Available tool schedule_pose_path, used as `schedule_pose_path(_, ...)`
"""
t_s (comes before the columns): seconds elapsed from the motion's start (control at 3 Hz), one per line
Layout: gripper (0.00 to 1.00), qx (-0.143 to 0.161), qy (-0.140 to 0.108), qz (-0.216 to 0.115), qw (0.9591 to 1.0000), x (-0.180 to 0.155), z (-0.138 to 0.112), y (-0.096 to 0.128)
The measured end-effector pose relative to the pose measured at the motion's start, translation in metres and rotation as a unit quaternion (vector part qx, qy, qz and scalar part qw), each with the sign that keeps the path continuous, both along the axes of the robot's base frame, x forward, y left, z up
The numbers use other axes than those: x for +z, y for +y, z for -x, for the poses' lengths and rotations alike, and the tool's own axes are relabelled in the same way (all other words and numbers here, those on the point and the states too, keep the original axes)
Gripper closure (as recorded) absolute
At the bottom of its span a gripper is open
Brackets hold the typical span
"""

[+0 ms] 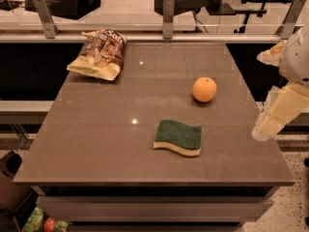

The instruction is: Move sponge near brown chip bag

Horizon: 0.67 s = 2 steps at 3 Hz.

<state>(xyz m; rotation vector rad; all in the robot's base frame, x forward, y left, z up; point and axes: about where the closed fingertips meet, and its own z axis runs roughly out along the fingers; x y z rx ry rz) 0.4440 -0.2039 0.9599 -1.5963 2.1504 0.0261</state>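
The sponge (178,137), dark green on top with a pale yellow layer below, lies flat on the brown table (96,144), right of centre and toward the front. The brown chip bag (99,53), crinkled brown and cream-yellow with white lettering, lies at the table's far left corner. My gripper (264,129) is cream-coloured and hangs at the table's right edge. It is to the right of the sponge, well apart from it, and holds nothing that I can see.
An orange (204,89) sits on the table behind and to the right of the sponge. A rail with metal posts (168,16) runs along the table's far edge. The floor drops away past the front and right edges.
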Motion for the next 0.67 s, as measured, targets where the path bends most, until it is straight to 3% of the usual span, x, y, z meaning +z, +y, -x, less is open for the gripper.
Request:
schedule_pose_path(0.33,0.0,-0.008,-0.004,-0.053,0.9986,-0.018,0.002,0.002)
schedule_pose_path(0.67,0.0,-0.009,-0.014,-0.103,0.9945,-0.034,0.001,0.006)
